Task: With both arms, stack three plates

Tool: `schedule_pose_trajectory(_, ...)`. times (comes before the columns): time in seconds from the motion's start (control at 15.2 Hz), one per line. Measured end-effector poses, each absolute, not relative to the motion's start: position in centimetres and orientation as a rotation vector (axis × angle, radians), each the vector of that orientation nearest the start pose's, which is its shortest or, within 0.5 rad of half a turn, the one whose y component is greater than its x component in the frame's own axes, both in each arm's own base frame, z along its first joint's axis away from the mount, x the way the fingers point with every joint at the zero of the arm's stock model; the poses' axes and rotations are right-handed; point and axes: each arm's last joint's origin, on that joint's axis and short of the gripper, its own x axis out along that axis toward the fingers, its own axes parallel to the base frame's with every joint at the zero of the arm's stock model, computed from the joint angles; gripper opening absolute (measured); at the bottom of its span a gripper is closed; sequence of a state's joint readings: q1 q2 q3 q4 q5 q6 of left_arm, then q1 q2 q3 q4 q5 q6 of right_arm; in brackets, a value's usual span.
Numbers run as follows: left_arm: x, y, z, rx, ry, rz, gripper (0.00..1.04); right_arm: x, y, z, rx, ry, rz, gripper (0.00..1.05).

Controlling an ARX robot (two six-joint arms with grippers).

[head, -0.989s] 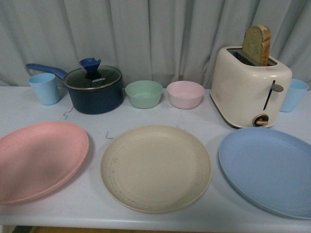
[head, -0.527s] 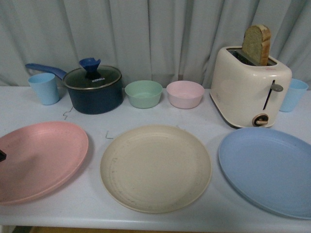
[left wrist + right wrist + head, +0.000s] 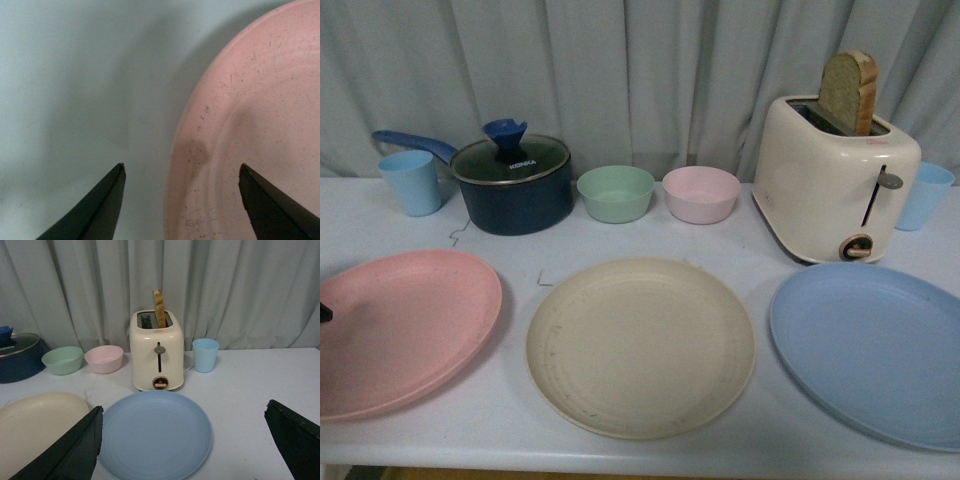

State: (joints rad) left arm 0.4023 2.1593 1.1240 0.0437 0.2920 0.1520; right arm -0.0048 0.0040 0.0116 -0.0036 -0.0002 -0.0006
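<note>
Three large shallow round matte plates lie in a row, apart, on the near side of the white table [image 3: 510,425]: pink plate [image 3: 405,330] left, cream-beige plate [image 3: 640,345] centre, light blue plate [image 3: 875,350] right. Left gripper [image 3: 181,170]: jaws wide apart, empty, straddling pink plate's left rim. Right gripper [image 3: 182,410]: spread wide, empty, at light blue plate's near side.

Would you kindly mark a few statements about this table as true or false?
1. The pink plate, cream plate and blue plate lie separately, unstacked. True.
2. The left claw is shut on the pink plate. False: it is open, the plate's rim showing between its jaws.
3. A bread slice stands in the toaster. True.
4. The pot is uncovered. False: a glass lid sits on it.
</note>
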Motion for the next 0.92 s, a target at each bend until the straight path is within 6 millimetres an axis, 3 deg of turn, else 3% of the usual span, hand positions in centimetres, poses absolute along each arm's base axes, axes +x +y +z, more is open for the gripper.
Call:
schedule_pose_trajectory(0.2,36.7,15.3,5.9,-0.223,0.946,0.052,0.36,9.7,0.0,16.7,-0.001,-0.004,-0.005,0.98)
schedule_pose_trajectory(0.33,36.6,15.5,6.1,-0.259,0.931,0.041,0.09,9.7,0.0,16.7,-0.001,-0.004,-0.005,0.98)
schedule_pose_trajectory(0.4,36.3,15.6,7.1,-0.288,0.906,0.030,0.03,9.7,0.0,16.7,-0.001,-0.004,-0.005,0.98)
schedule_pose_trajectory(0.66,33.6,14.5,13.8,-0.316,0.809,0.093,0.02,9.7,0.0,16.7,-0.001,-0.004,-0.005,0.98)
schedule_pose_trajectory(0.79,32.3,9.5,17.9,-0.319,0.707,0.085,0.02,9.7,0.0,16.7,-0.001,-0.004,-0.005,0.98)
schedule_pose_trajectory(0.86,32.1,6.7,18.4,-0.319,0.706,0.029,0.02,9.7,0.0,16.7,-0.001,-0.004,-0.005,0.98)
schedule_pose_trajectory(0.92,32.2,2.4,17.9,-0.308,0.727,-0.047,0.02,9.7,0.0,16.7,-0.001,-0.004,-0.005,0.98)
